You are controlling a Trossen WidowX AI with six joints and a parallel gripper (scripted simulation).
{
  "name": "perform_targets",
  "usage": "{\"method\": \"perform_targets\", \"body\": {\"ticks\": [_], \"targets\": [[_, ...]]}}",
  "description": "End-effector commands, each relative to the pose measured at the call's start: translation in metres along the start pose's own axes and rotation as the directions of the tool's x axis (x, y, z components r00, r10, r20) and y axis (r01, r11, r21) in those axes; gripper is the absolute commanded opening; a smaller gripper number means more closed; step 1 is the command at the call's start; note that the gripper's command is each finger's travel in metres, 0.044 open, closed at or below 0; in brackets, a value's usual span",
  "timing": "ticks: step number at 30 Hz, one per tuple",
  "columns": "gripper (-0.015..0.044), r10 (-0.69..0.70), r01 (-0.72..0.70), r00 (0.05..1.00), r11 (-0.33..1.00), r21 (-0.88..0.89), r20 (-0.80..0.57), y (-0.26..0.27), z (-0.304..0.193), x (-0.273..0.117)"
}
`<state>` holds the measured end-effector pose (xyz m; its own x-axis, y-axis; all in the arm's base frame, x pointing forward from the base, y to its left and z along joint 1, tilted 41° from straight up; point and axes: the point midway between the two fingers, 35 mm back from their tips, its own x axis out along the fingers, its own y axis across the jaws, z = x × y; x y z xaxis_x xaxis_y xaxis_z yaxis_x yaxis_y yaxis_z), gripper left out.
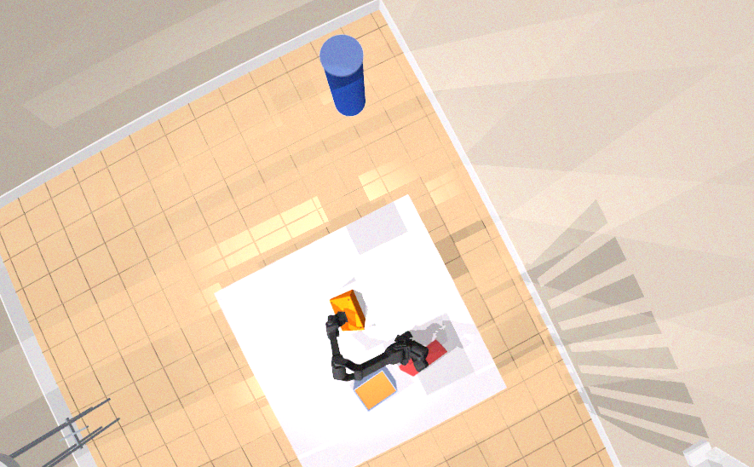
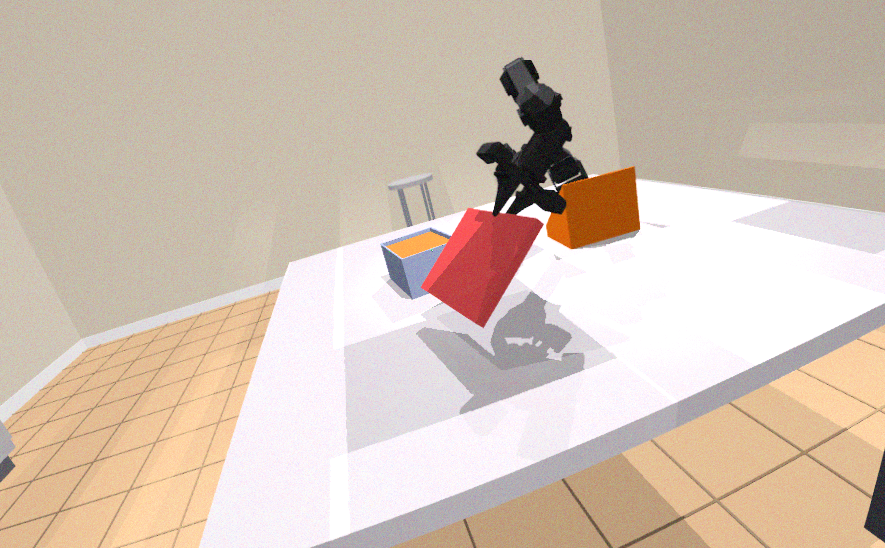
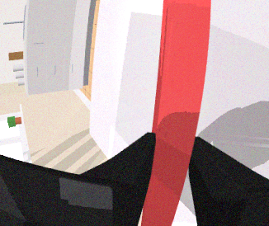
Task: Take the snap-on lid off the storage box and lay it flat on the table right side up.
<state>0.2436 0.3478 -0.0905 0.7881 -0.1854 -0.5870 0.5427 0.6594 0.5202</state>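
The red lid (image 1: pixel 437 350) (image 2: pixel 482 265) (image 3: pixel 182 82) is off the box and held tilted steeply in the air, its lower corner above the table. My gripper (image 2: pixel 501 214) (image 3: pixel 172 143) is shut on its upper edge, one finger on each side. The fingertips are hidden in the top view. The blue-grey storage box (image 1: pixel 391 380) (image 2: pixel 414 276) stands upright and open, with an orange surface (image 1: pixel 374 390) (image 2: pixel 416 244) showing inside. In the exterior view the lid covers part of the box, which stands behind it.
The white table (image 1: pixel 286 325) (image 2: pixel 281 470) carries everything. An orange wedge-shaped block (image 1: pixel 353 306) (image 2: pixel 602 211) stands near the arm's base. Shadows of the arm and lid fall on the table. A blue cylinder (image 1: pixel 347 87) stands on the floor beyond the table.
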Motion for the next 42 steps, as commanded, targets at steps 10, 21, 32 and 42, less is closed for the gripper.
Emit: {"method": "perform_targets", "body": {"ticks": [10, 21, 32, 42], "targets": [[0.0, 0.004, -0.004, 1.0, 1.0, -0.003, 0.004, -0.008, 0.0, 0.007], [0.0, 0.004, -0.004, 1.0, 1.0, -0.003, 0.004, -0.014, 0.0, 0.013], [0.0, 0.004, -0.004, 1.0, 1.0, -0.003, 0.005, -0.021, 0.0, 0.018], [0.0, 0.004, -0.004, 1.0, 1.0, -0.004, 0.005, -0.027, 0.0, 0.024]]}}
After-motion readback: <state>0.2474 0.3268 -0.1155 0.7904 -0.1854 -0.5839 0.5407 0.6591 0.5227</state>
